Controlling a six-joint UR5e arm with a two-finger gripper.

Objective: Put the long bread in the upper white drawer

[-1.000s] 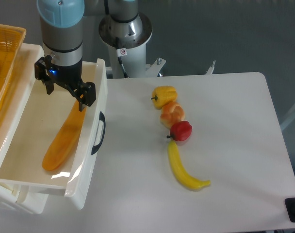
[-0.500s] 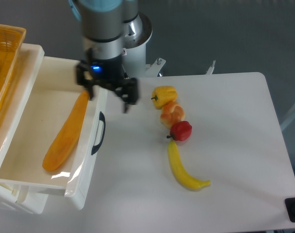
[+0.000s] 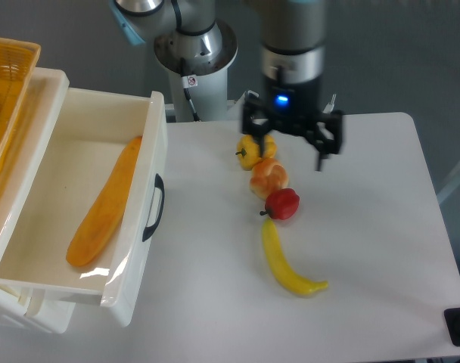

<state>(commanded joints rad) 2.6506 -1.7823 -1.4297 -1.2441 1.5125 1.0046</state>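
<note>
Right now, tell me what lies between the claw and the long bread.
In the camera view, between the claw and the long bread lie the upper white drawer's front panel with its black handle, then bare white tabletop.

The arm hangs vertically at upper center of the frame, wrist lit blue, its gripper (image 3: pixel 288 146) empty with its 2 fingers (image 3: pixel 321 151) spread wide apart.

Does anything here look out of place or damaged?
Nothing stands out. The bread lies inside the open drawer, and the gripper hangs open and empty above the table.
</note>
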